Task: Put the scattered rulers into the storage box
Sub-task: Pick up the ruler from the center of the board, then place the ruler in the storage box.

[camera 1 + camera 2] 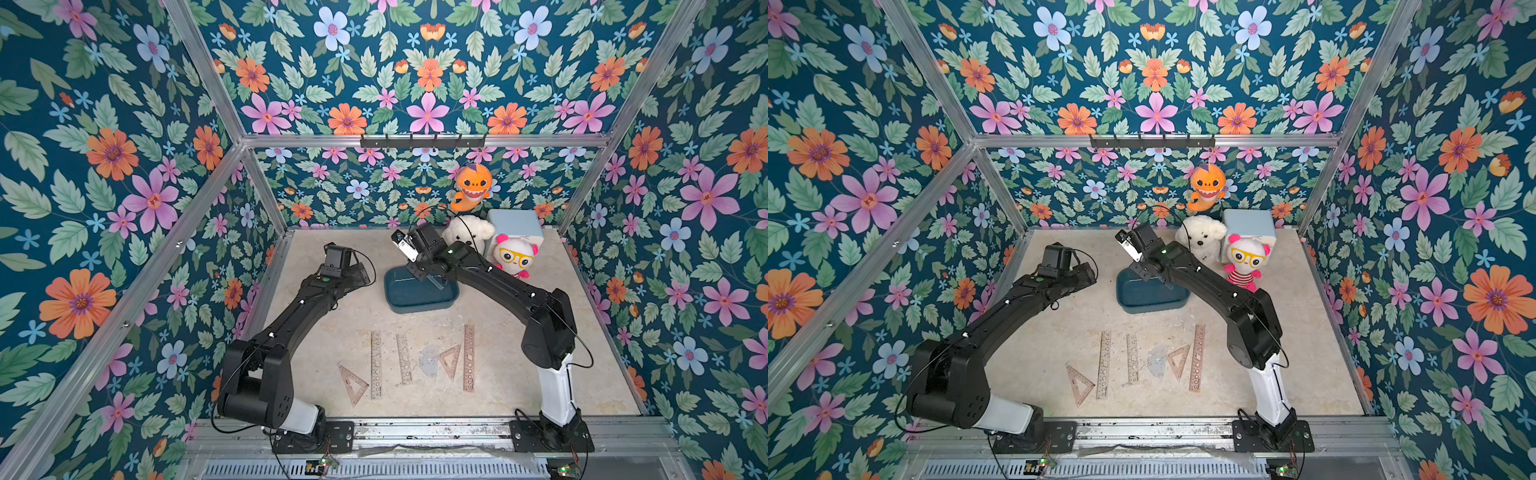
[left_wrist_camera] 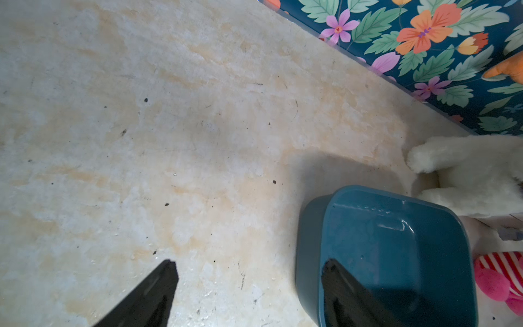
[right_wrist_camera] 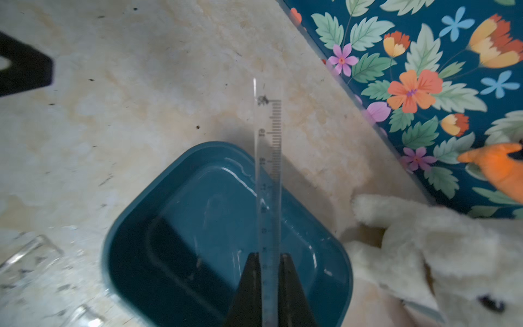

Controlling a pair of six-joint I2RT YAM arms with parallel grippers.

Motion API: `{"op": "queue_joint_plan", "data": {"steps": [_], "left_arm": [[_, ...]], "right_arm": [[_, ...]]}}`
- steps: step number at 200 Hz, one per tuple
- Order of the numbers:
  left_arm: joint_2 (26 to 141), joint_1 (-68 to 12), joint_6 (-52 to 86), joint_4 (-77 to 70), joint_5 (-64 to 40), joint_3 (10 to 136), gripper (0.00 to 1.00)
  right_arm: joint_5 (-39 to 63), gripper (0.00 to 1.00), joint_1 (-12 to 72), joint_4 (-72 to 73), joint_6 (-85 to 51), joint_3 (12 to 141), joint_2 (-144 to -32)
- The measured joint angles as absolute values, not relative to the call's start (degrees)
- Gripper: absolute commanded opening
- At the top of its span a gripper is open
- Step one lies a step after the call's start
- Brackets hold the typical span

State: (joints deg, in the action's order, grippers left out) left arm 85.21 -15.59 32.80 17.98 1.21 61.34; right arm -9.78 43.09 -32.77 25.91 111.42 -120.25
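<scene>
A clear ruler (image 3: 268, 175) is pinched at one end in the right claw (image 3: 268, 256). The claw's fingers (image 3: 249, 283) are closed narrow on the ruler's two faces, above the teal box (image 3: 133, 215). In the right wrist view the ruler runs out over the box's inside and past its rim, and its free end shows against the table (image 3: 141, 99). I cannot tell whether it touches the box. In both top views the box (image 1: 419, 306) (image 1: 1150, 306) sits on the far middle of the table, under the right claw and just beside the left claw (image 2: 249, 264). The left claw hangs wide open and holds nothing. Six more rulers lie flat in a row on the near half of the table, well apart from the box. From left they are a set square (image 1: 353, 382), a long ruler (image 1: 376, 365), a short ruler (image 1: 403, 359) and a protractor (image 1: 428, 361). A second set square (image 1: 451, 359) lies against the protractor, with a second long ruler (image 1: 468, 359) last. Behind the box at the far right stand a white plush dog (image 1: 467, 235), a doll (image 1: 515, 255) with yellow glasses and a pale blue cube (image 1: 515, 222). An orange plush (image 1: 471, 187) hangs on the wall above them.
</scene>
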Motion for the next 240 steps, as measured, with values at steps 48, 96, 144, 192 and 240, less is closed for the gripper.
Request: {"op": "queue_joint_plan", "data": {"steps": [48,96,144,192,240], "left_arm": [[88.64,-15.59,32.75,17.89,1.23,63.16,0.86],[89.89,-15.51,32.49,17.63,1.21,63.44,0.86],[90.04,-15.31,32.29,17.56,1.19,63.29,0.87],[90.06,-15.03,31.48,17.23,0.99,62.92,0.87],[90.06,-14.81,31.44,16.88,0.95,62.81,0.88]], "right_arm": [[-5.15,0.00,40.75,-35.73,33.34,114.93,-126.98],[0.47,0.00,38.13,-35.68,36.21,113.49,-128.77],[2.55,0.00,38.17,-34.39,38.85,113.51,-133.10],[2.96,0.09,37.98,-31.00,40.60,112.66,-133.67],[3.18,0.37,37.95,-30.26,40.80,112.01,-134.63]]}}
